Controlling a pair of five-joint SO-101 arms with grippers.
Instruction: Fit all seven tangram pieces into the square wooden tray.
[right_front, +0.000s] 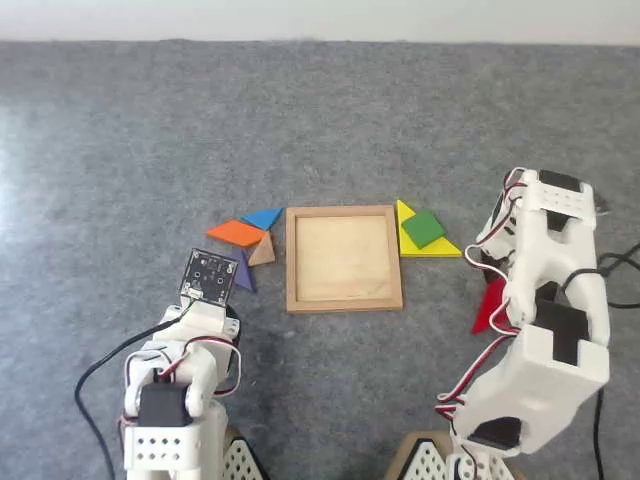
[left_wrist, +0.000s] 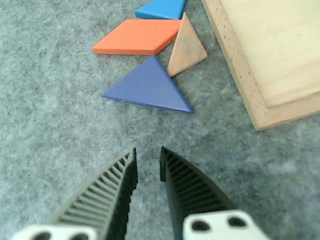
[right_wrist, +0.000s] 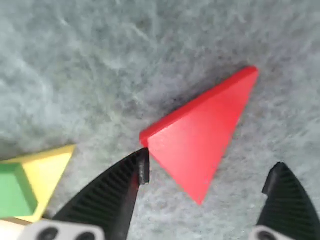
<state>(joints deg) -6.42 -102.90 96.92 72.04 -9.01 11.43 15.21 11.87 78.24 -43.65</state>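
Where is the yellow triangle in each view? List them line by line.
High view: yellow triangle just right of the wooden tray, under the green square.
Right wrist view: near the frame edge, green square on it.
Left wrist view: faces the tray's opposite side.
Shared landmark: the green square.

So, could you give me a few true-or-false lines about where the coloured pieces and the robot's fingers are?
1. The wooden tray holds no pieces. True.
2. The green square lies on top of the yellow triangle. True.
3. The right arm's fingers are clamped on the red triangle. False: they are open, with one on each side of the triangle.
4. The orange piece sits right beside the green square. False: it lies on the opposite side of the tray, next to the blue triangle.
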